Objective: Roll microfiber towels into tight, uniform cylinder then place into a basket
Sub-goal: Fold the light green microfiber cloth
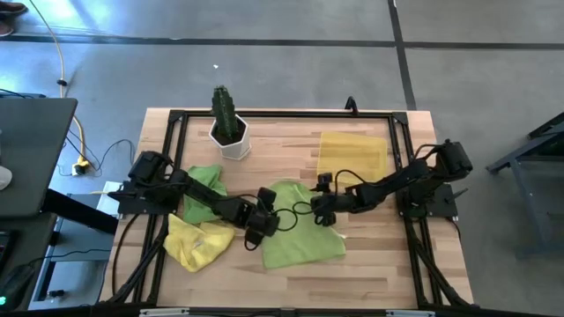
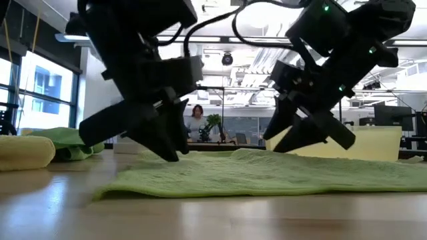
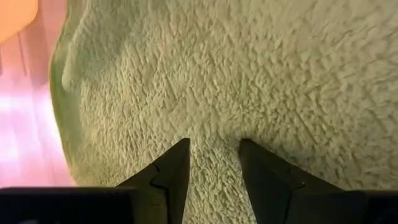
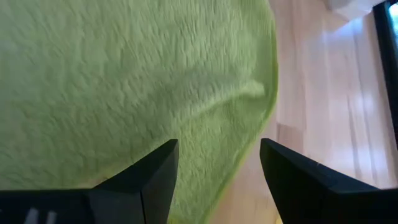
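A lime green towel (image 1: 301,233) lies spread flat on the wooden table's middle. My left gripper (image 1: 263,222) is open, fingers pointing down, low over the towel's left part (image 3: 249,68). My right gripper (image 1: 319,210) is open, low over the towel's far right part, near its edge (image 4: 270,93). A bright yellow towel (image 1: 196,244) lies crumpled at the near left. A second lime green towel (image 1: 208,180) lies bunched behind it. The translucent yellow basket (image 1: 352,154) stands at the far right. My left gripper's open fingertips (image 3: 180,149) are down at the spread towel's surface, coming from above; I cannot tell whether they touch it. My right gripper touches nothing that shows; its fingertips (image 2: 277,143) stand just above the towel.
A white pot with a green cactus (image 1: 229,128) stands at the far left of the table, behind the bunched towels. A black frame (image 1: 291,114) runs around the table's edges. A person (image 2: 196,122) shows far off in the room behind.
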